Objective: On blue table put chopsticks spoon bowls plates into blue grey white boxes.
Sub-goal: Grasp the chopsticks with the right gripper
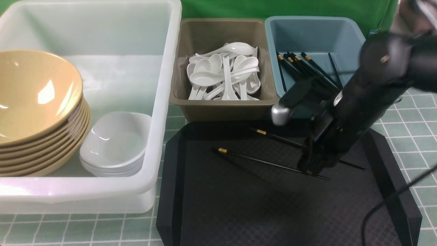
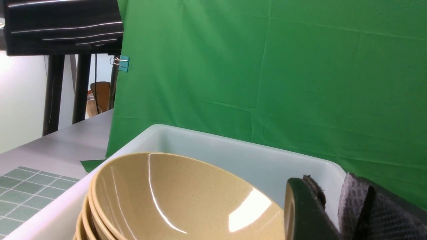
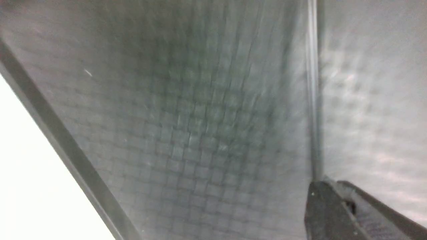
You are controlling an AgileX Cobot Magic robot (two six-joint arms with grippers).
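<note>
Although the right wrist view is badly blurred, it shows a thin stick meeting the fingers (image 3: pixel 333 213). From the front, the right gripper (image 1: pixel 309 169) is just above the black tray (image 1: pixel 239 212), clamped on the near chopstick (image 1: pixel 259 160). The arm hides part of the second chopstick (image 1: pixel 276 136) and the blue box's (image 1: pixel 273 51) near wall. The left gripper (image 2: pixel 328 180), cut off by the frame edge, hangs over the bowls (image 2: pixel 173 196) in the white box (image 2: pixel 233 153), tips slightly apart, nothing between.
</note>
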